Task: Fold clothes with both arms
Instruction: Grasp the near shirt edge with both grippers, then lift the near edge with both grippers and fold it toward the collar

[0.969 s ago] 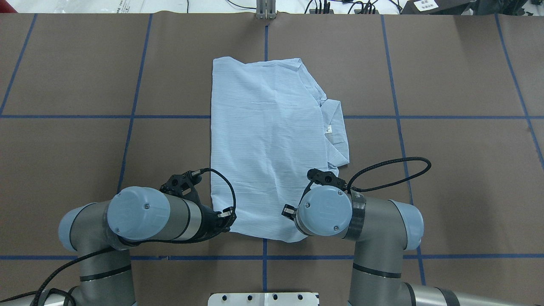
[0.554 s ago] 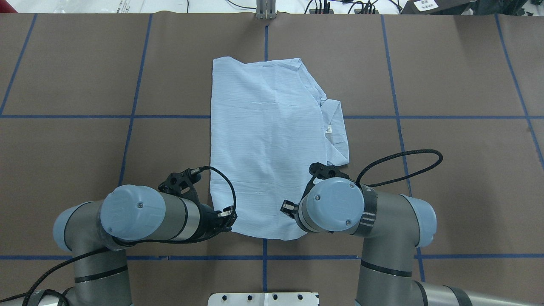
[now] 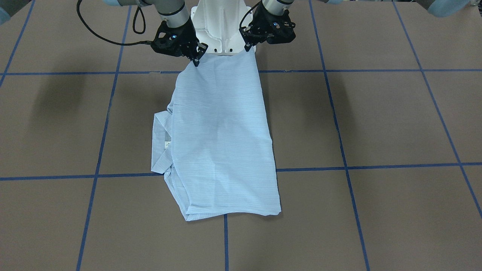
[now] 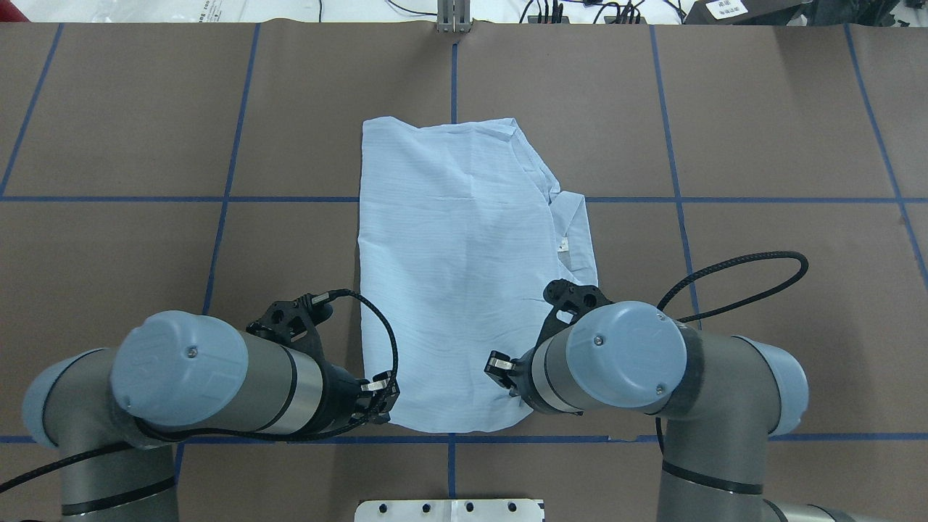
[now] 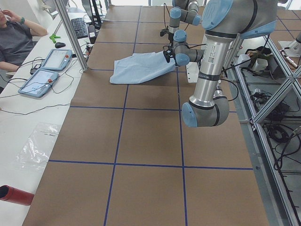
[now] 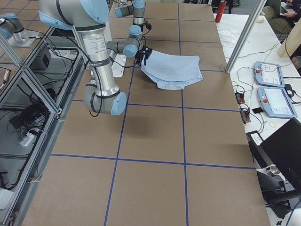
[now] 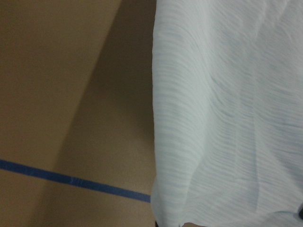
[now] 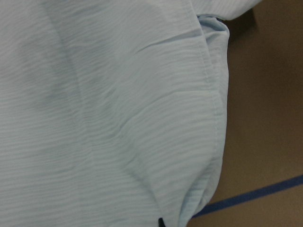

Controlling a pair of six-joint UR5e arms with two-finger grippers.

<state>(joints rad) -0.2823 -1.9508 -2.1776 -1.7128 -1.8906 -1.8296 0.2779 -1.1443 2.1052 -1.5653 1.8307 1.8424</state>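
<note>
The pale blue shirt (image 4: 464,254) lies folded into a long strip on the brown table, with its collar (image 4: 573,232) sticking out on the right side. My left gripper (image 4: 384,395) is shut on the strip's near left corner. My right gripper (image 4: 499,365) is shut on the near right corner. In the front-facing view the shirt (image 3: 222,143) slopes up from the table to the right gripper (image 3: 196,61) and the left gripper (image 3: 249,48), so the near edge hangs lifted. Both wrist views show only fabric (image 7: 227,118) (image 8: 109,118) over the table.
The white pedestal base (image 4: 449,510) sits just behind the lifted edge. Blue tape lines (image 4: 225,199) grid the brown table. A metal post (image 4: 453,18) stands at the far edge. A person (image 5: 16,40) sits at a side desk with control tablets (image 5: 47,70).
Both arms have drawn back toward the robot's base, and the shirt's near edge has come with them, closer to the near blue tape line. The far end has slid toward the base too.
</note>
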